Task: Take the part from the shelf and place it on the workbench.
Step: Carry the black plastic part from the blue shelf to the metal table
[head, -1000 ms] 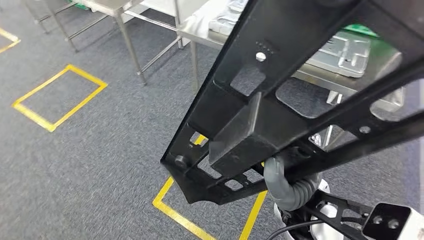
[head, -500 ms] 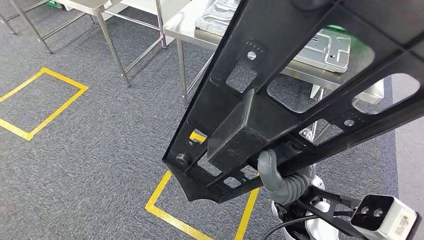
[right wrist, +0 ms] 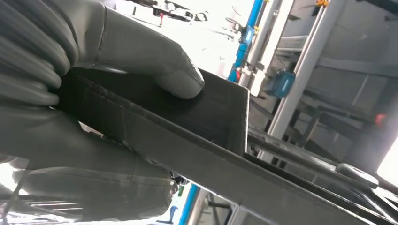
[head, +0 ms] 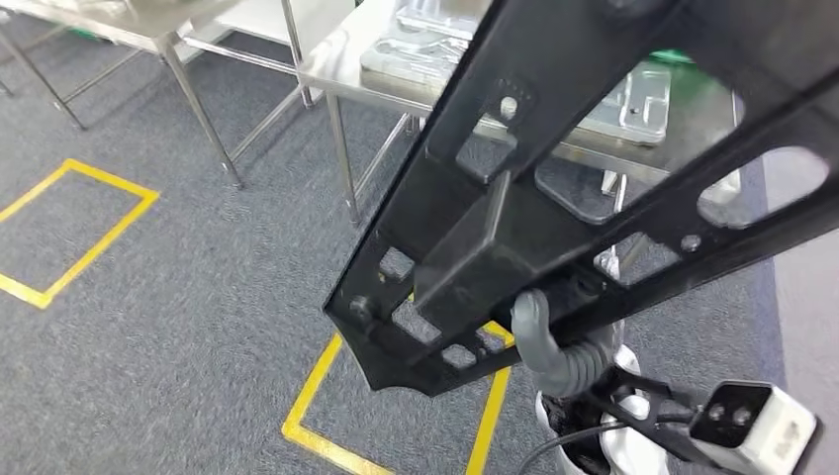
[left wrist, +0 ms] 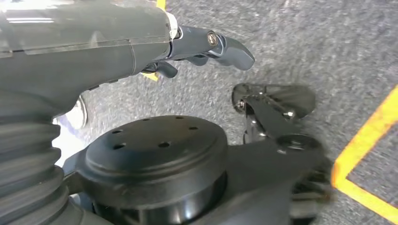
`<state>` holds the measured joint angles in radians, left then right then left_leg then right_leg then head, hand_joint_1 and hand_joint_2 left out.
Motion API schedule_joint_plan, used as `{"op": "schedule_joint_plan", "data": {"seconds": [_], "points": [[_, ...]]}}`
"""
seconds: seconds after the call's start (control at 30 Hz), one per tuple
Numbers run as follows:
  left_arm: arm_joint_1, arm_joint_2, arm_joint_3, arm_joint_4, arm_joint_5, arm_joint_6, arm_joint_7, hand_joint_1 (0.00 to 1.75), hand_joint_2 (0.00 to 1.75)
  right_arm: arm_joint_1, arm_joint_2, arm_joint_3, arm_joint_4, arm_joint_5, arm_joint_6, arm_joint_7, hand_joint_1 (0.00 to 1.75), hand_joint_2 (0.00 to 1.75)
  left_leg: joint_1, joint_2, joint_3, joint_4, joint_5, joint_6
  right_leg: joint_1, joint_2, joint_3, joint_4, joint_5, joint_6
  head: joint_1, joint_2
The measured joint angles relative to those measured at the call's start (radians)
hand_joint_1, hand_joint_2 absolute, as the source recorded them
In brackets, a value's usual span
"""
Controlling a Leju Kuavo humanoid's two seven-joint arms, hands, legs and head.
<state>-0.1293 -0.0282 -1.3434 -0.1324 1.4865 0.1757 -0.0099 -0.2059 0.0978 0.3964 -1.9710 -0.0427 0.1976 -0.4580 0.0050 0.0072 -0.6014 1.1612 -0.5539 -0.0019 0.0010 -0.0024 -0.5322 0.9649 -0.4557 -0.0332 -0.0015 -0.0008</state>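
A large black openwork frame part (head: 554, 198) crosses the head view from lower middle to upper right, raised over the floor. My right hand (head: 556, 348) grips it from below at its boxy block (head: 475, 259). In the right wrist view the thumb (right wrist: 159, 65) presses on the flat black part (right wrist: 211, 117) and the fingers wrap its underside. The steel workbench (head: 331, 71) stands ahead beyond the part, with grey metal trays (head: 633, 99) on it. My left hand (left wrist: 187, 44) hangs over the carpet, its fingers apart and holding nothing.
Yellow tape squares mark the grey carpet at the left (head: 69, 223) and just below the part (head: 396, 435). A second steel table (head: 148, 15) stands at the far left. Grey racking with a blue post (right wrist: 244, 37) appears behind the held part.
The whole head picture has shifted: the tables and the yellow squares slid to the left, so the camera has moved. The part stays in my right hand's grip.
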Motion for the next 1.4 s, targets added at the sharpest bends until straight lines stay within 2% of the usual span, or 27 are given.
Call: {"op": "schedule_joint_plan", "data": {"seconds": [0.07, 0.1, 0.13, 0.2, 0.23, 0.27, 0.33, 0.4, 0.47, 0.53, 0.6, 0.63, 0.67, 0.77, 0.8, 0.87, 0.93, 1.0, 1.07, 1.1, 1.13, 1.17, 1.2, 1.27, 1.3, 1.33, 1.4], "points": [[0.004, 0.001, -0.002, 0.000, 0.001, 0.000, -0.001, 0.00, 1.75, 0.005, -0.001, 0.000, 0.003, 0.000, -0.001, 0.001, 1.75, 1.75, 0.006, -0.002, -0.083, 0.115, -0.022, -0.010, -0.001, 0.005, 0.016, 0.002, -0.017, 0.002, -0.001, 0.000], [0.005, 0.002, -0.003, 0.000, 0.001, 0.000, -0.002, 0.00, 1.75, 0.008, -0.002, 0.000, 0.005, 0.000, -0.001, 0.001, 1.75, 1.75, 0.009, -0.002, -0.107, 0.130, -0.007, -0.015, -0.002, 0.008, 0.026, 0.004, -0.027, 0.004, -0.002, 0.000], [0.006, 0.002, -0.004, 0.000, 0.001, 0.000, -0.003, 0.00, 1.75, 0.011, -0.003, 0.000, 0.006, 0.000, -0.001, 0.000, 1.75, 1.75, 0.012, -0.002, -0.111, 0.105, 0.029, -0.020, -0.004, 0.011, 0.037, 0.008, -0.039, 0.008, -0.002, 0.000], [0.007, 0.004, -0.006, 0.000, 0.000, 0.000, -0.004, 0.00, 1.75, 0.013, -0.004, 0.000, 0.007, 0.000, -0.002, -0.001, 1.75, 1.75, 0.017, -0.002, -0.075, -0.013, 0.116, -0.027, -0.009, 0.016, 0.061, 0.016, -0.066, 0.019, -0.002, 0.000], [0.007, 0.004, -0.007, 0.000, 0.001, 0.000, -0.004, 0.00, 1.75, 0.013, -0.005, 0.000, 0.007, 0.000, -0.002, -0.001, 1.75, 1.75, 0.018, -0.004, -0.052, -0.068, 0.136, -0.026, -0.009, 0.017, 0.068, 0.022, -0.080, 0.026, -0.004, 0.000], [0.008, 0.004, -0.007, 0.000, 0.001, 0.000, -0.004, 0.00, 1.75, 0.013, -0.006, 0.000, 0.007, 0.001, -0.002, -0.001, 1.75, 1.75, 0.018, -0.006, -0.037, -0.100, 0.139, -0.021, -0.008, 0.018, 0.072, 0.025, -0.090, 0.033, -0.005, 0.000], [0.008, 0.004, -0.008, 0.000, 0.001, 0.000, -0.004, 0.00, 1.75, 0.013, -0.007, 0.000, 0.007, 0.002, -0.003, -0.001, 1.75, 1.75, 0.015, -0.008, -0.025, -0.116, 0.118, -0.001, -0.004, 0.020, 0.074, 0.030, -0.098, 0.044, -0.009, 0.000], [0.008, 0.004, -0.008, 0.000, 0.001, 0.000, -0.003, 0.00, 1.75, 0.014, -0.008, 0.000, 0.007, 0.003, -0.003, -0.002, 1.75, 1.75, 0.016, -0.010, -0.012, -0.119, 0.106, 0.015, -0.005, 0.019, 0.063, 0.065, -0.087, 0.053, -0.008, 0.000], [0.007, 0.004, -0.008, 0.000, 0.002, 0.000, -0.002, 0.00, 1.75, 0.013, -0.009, -0.001, 0.006, 0.003, -0.003, -0.005, 1.75, 1.75, 0.019, -0.010, 0.014, -0.129, 0.092, 0.025, -0.008, 0.015, 0.004, 0.167, -0.085, 0.062, -0.004, 0.000], [0.007, 0.004, -0.008, 0.000, 0.003, 0.000, -0.001, 0.00, 1.75, 0.014, -0.011, -0.001, 0.007, 0.003, -0.004, -0.010, 1.75, 1.75, 0.019, -0.010, 0.038, -0.137, 0.075, 0.028, -0.010, 0.011, -0.092, 0.286, -0.125, 0.069, 0.001, 0.000], [0.010, 0.004, -0.008, 0.000, 0.003, 0.000, 0.001, 0.00, 1.75, 0.017, -0.013, -0.001, 0.007, 0.003, -0.007, -0.014, 1.75, 1.75, 0.019, -0.012, 0.063, -0.138, 0.055, 0.027, -0.011, 0.009, -0.164, 0.334, -0.165, 0.070, 0.001, 0.000], [0.012, 0.004, -0.008, 0.000, 0.004, 0.000, 0.001, 0.00, 1.75, 0.018, -0.015, -0.001, 0.007, 0.003, -0.009, -0.015, 1.75, 1.75, 0.019, -0.012, 0.078, -0.138, 0.044, 0.026, -0.011, 0.008, -0.179, 0.315, -0.159, 0.068, 0.001, 0.000], [0.012, 0.004, -0.008, 0.000, 0.004, 0.000, 0.001, 0.00, 1.75, 0.018, -0.016, -0.001, 0.007, 0.003, -0.010, -0.015, 1.75, 1.75, 0.019, -0.013, 0.095, -0.139, 0.031, 0.024, -0.011, 0.008, -0.181, 0.270, -0.127, 0.063, 0.001, 0.000], [0.013, 0.003, -0.008, 0.000, 0.005, 0.000, 0.001, 0.00, 1.75, 0.019, -0.018, -0.001, 0.008, 0.003, -0.013, -0.016, 1.75, 1.75, 0.017, -0.014, 0.135, -0.143, -0.005, 0.014, 0.000, 0.004, -0.163, 0.107, 0.043, 0.040, 0.001, 0.000], [0.012, 0.003, -0.008, 0.000, 0.005, 0.000, 0.002, 0.00, 1.75, 0.020, -0.019, -0.001, 0.008, 0.003, -0.014, -0.016, 1.75, 1.75, 0.016, -0.014, 0.147, -0.147, -0.012, 0.008, 0.005, 0.004, -0.159, 0.083, 0.072, 0.034, 0.001, 0.000], [0.008, 0.002, -0.009, 0.000, 0.006, 0.000, 0.003, 0.00, 1.75, 0.018, -0.020, -0.001, 0.008, 0.003, -0.014, -0.016, 1.75, 1.75, 0.014, -0.013, 0.163, -0.146, -0.010, -0.007, 0.007, 0.007, -0.144, 0.070, 0.066, 0.024, 0.001, 0.000], [0.003, 0.002, -0.009, 0.000, 0.006, 0.000, 0.003, 0.00, 1.75, 0.015, -0.020, -0.001, 0.006, 0.003, -0.014, -0.016, 1.75, 1.75, 0.015, -0.012, 0.140, -0.087, 0.010, -0.016, 0.005, 0.009, -0.115, 0.055, 0.055, 0.012, 0.000, 0.000], [-0.001, 0.002, -0.009, 0.000, 0.006, 0.001, 0.004, 0.00, 1.75, 0.015, -0.020, -0.001, 0.006, 0.003, -0.014, -0.016, 1.75, 1.75, 0.017, -0.011, 0.065, 0.034, 0.003, -0.019, 0.004, 0.009, -0.088, 0.045, 0.040, 0.002, -0.002, 0.000], [0.002, 0.003, -0.009, 0.000, 0.007, 0.002, 0.005, 0.00, 1.75, 0.015, -0.020, -0.001, 0.007, 0.003, -0.014, -0.016, 1.75, 1.75, 0.016, -0.011, -0.020, 0.129, -0.062, -0.023, 0.006, 0.011, -0.064, 0.044, 0.018, -0.005, -0.003, 0.000], [0.004, 0.003, -0.009, 0.000, 0.008, 0.002, 0.006, 0.00, 1.75, 0.016, -0.020, -0.001, 0.007, 0.003, -0.014, -0.016, 1.75, 1.75, 0.016, -0.011, -0.049, 0.142, -0.098, -0.024, 0.007, 0.013, -0.049, 0.044, 0.006, -0.006, -0.003, 0.000], [0.006, 0.003, -0.010, 0.000, 0.008, 0.003, 0.007, 0.00, 1.75, 0.016, -0.020, -0.001, 0.008, 0.003, -0.013, -0.016, 1.75, 1.75, 0.015, -0.011, -0.065, 0.129, -0.116, -0.023, 0.008, 0.016, -0.033, 0.044, -0.007, -0.006, -0.003, 0.000], [0.007, 0.003, -0.010, 0.000, 0.009, 0.004, 0.007, 0.00, 1.75, 0.016, -0.020, -0.001, 0.008, 0.003, -0.013, -0.016, 1.75, 1.75, 0.014, -0.011, -0.070, 0.090, -0.105, -0.019, 0.010, 0.018, -0.014, 0.044, -0.021, -0.005, -0.003, 0.000], [0.007, 0.003, -0.010, 0.000, 0.010, 0.004, 0.007, 0.00, 1.75, 0.016, -0.020, -0.001, 0.008, 0.003, -0.013, -0.016, 1.75, 1.75, 0.012, -0.011, -0.067, 0.034, -0.059, -0.013, 0.011, 0.019, 0.002, 0.044, -0.034, -0.004, -0.003, 0.000], [0.011, 0.006, -0.010, 0.001, 0.010, 0.007, 0.007, 0.00, 1.75, 0.015, -0.020, -0.001, 0.011, 0.003, -0.013, -0.016, 1.75, 1.75, 0.005, -0.013, -0.061, -0.074, 0.073, 0.001, 0.014, 0.022, 0.024, 0.048, -0.059, 0.001, -0.002, 0.000], [0.012, 0.008, -0.010, 0.001, 0.010, 0.008, 0.007, 0.00, 1.75, 0.014, -0.020, -0.001, 0.013, 0.003, -0.013, -0.016, 1.75, 1.75, 0.000, -0.014, -0.058, -0.104, 0.119, 0.008, 0.014, 0.024, 0.029, 0.049, -0.069, 0.006, -0.002, 0.000], [0.012, 0.009, -0.010, 0.002, 0.011, 0.009, 0.007, 0.00, 1.75, 0.014, -0.020, -0.001, 0.014, 0.003, -0.013, -0.015, 1.75, 1.75, -0.002, -0.015, -0.056, -0.119, 0.141, 0.014, 0.014, 0.027, 0.033, 0.052, -0.073, 0.012, -0.001, 0.000], [0.009, 0.007, -0.010, 0.001, 0.011, 0.009, 0.007, 0.00, 1.75, 0.010, -0.020, 0.000, 0.014, 0.003, -0.012, -0.016, 1.75, 1.75, 0.000, -0.015, -0.035, -0.132, 0.139, 0.025, 0.014, 0.027, 0.036, 0.067, -0.071, 0.022, -0.002, 0.000]]}}
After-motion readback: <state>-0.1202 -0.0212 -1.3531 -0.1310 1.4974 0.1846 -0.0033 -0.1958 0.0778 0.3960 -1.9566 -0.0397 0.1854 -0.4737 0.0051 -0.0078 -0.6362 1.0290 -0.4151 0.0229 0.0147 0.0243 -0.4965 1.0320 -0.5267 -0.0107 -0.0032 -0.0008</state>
